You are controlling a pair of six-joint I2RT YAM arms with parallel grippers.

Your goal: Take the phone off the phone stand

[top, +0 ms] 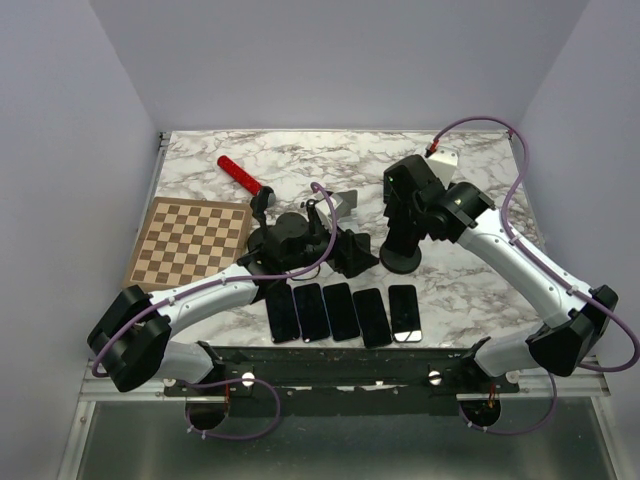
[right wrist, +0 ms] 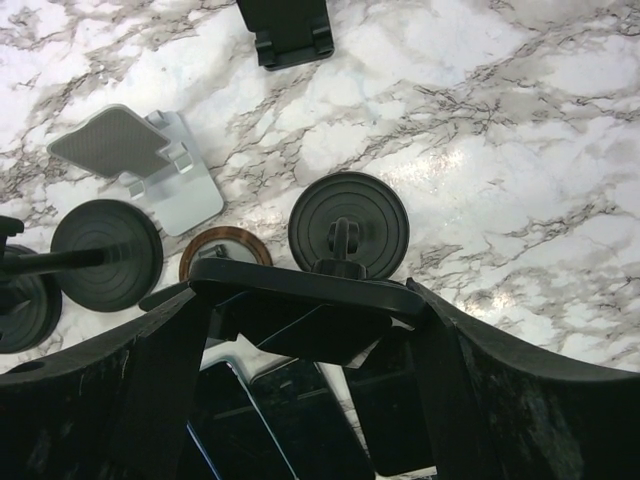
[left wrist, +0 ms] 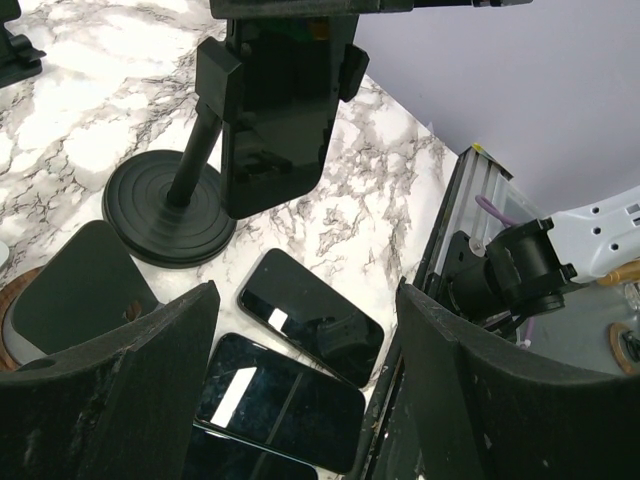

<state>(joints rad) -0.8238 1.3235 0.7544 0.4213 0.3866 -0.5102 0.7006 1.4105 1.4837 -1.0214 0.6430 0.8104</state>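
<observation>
Spanning the top view, the marble table carries a chessboard at its left, a cluster of black holders mid-table and a row of flat phones along the near edge, but from up there the right arm covers the stand and what it carries. Only the left wrist view gives that: the stand, a black post on a ribbed round base, grips the phone upright in its side clamps, screen dark, its top edge lost under the right arm's black housing. Looking down at a slant, the right wrist view shows the same base beneath the clamp's top, and the right gripper with a finger on each side of that clamp; whether the fingers press it or merely flank it, I cannot tell. The left gripper hangs with its fingers spread and nothing between them, above the flat phones and facing the stand. A white stand and a brown disc beside it show plainly only in the right wrist view, while the red handle appears solely from above.
</observation>
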